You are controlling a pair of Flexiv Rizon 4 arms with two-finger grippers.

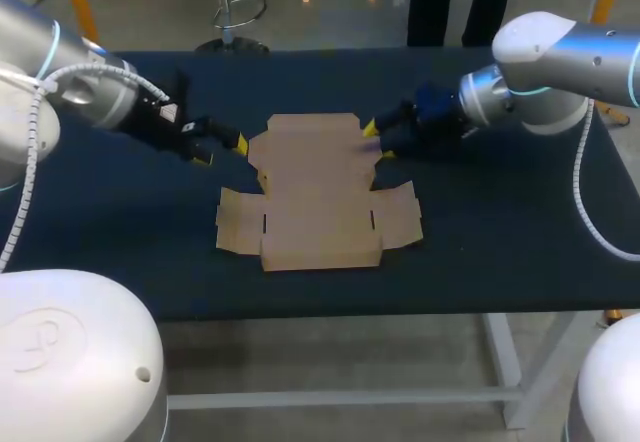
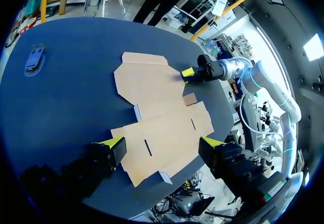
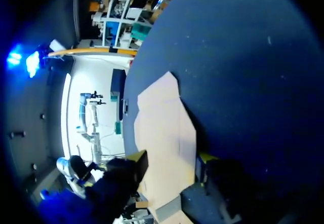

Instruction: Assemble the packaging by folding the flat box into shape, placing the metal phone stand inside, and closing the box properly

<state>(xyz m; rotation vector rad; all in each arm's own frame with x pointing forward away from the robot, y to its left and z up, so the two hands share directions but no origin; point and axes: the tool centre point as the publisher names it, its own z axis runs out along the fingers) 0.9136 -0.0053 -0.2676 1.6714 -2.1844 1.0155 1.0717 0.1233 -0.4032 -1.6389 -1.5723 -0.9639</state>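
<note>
While the flat brown cardboard box blank (image 1: 318,197) is lying unfolded near the middle of the dark blue table (image 1: 500,252), its side flaps are resting spread out flat on the cloth. The left gripper (image 1: 222,149) is hovering just beside the blank's far left edge, its jaws standing spread wide and gripping nothing; in the left wrist view the blank is lying ahead of and below them. The right gripper (image 1: 374,138) is sitting at the far right edge of the blank, one yellow tip meeting the cardboard there, and its jaws are standing apart with the pale sheet showing between them, not pinching it. Toward a far corner of the table, well apart from the blank, the small grey metal phone stand (image 2: 34,61) is lying flat
</note>
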